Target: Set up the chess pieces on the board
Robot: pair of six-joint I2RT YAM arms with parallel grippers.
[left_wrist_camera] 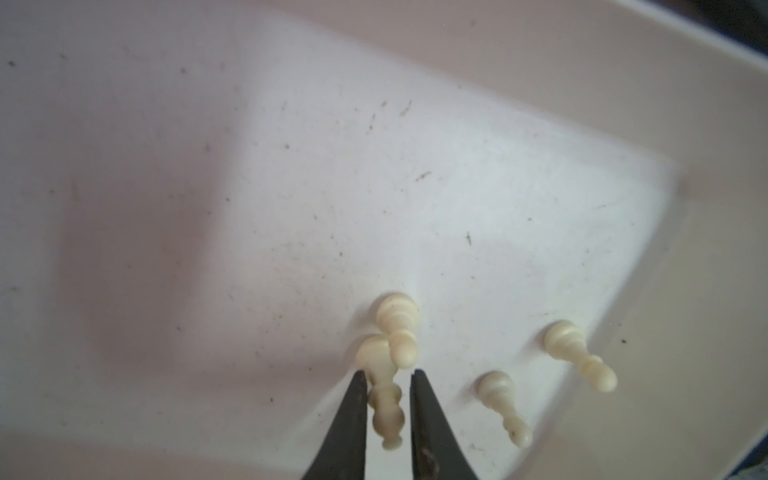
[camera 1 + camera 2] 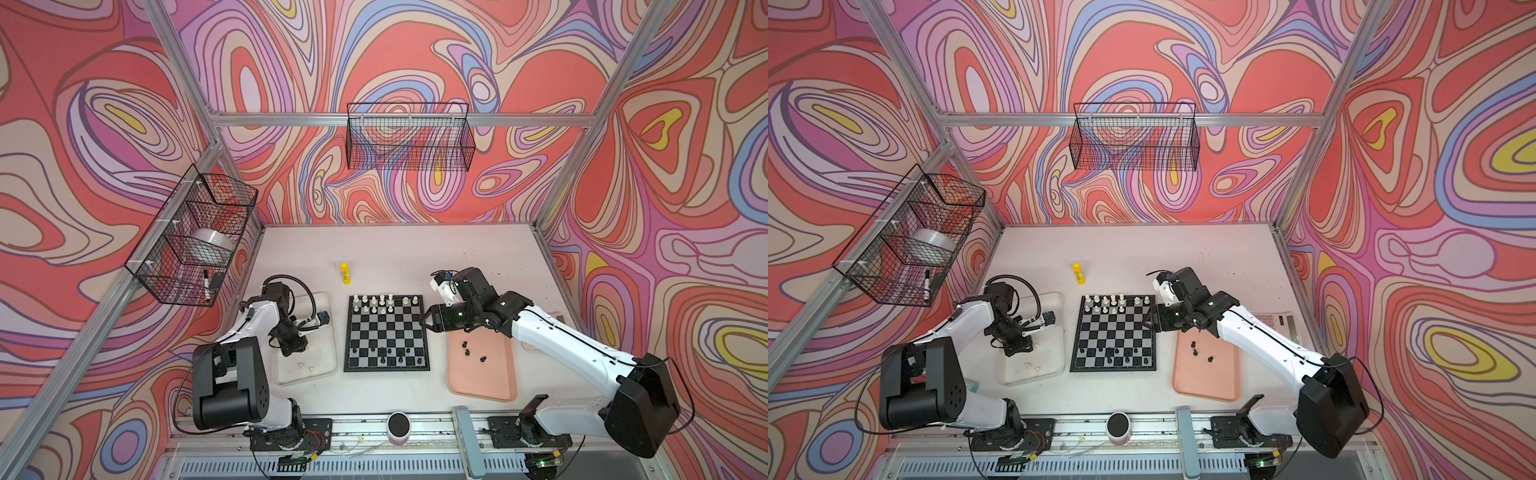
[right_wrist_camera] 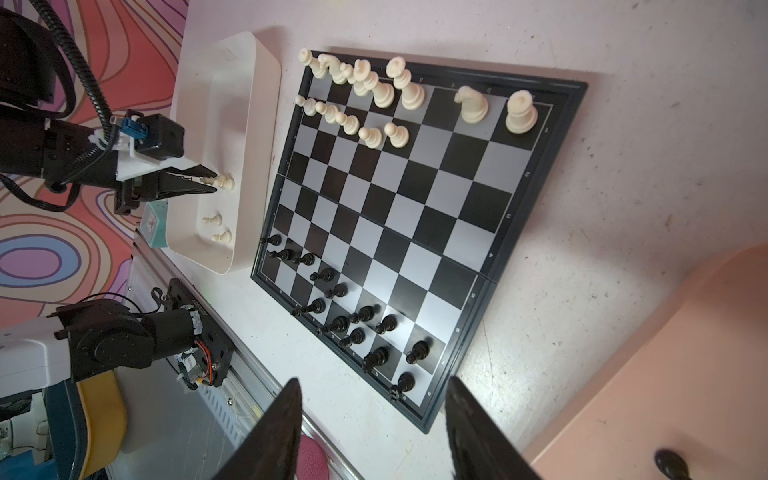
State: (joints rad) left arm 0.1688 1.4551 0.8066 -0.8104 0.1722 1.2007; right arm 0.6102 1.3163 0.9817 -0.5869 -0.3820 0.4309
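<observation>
The board point(image 2: 386, 328) point(image 2: 1113, 328) lies mid-table, with cream-white chess pieces point(image 2: 378, 300) on its far two rows and black ones point(image 2: 386, 355) on its near rows. My left gripper point(image 1: 388, 372) point(image 2: 301, 347) is down in the clear whitish tray point(image 2: 305, 376). Its jaws are narrowly open and straddle a standing cream piece point(image 1: 384, 399), with thin gaps showing; a second piece point(image 1: 399, 328) stands right beside its base. Two more cream pieces point(image 1: 503, 403) point(image 1: 579, 353) stand nearby. My right gripper point(image 3: 373, 379) point(image 2: 428, 322) hovers open and empty by the board's right edge.
The pink tray point(image 2: 482, 382) right of the board holds three black pieces point(image 2: 469, 351). A yellow glue stick point(image 2: 345, 273) lies behind the board. A calculator point(image 2: 1273, 322) sits partly under the right arm. A round black-topped tub point(image 2: 399, 424) stands at the front rail.
</observation>
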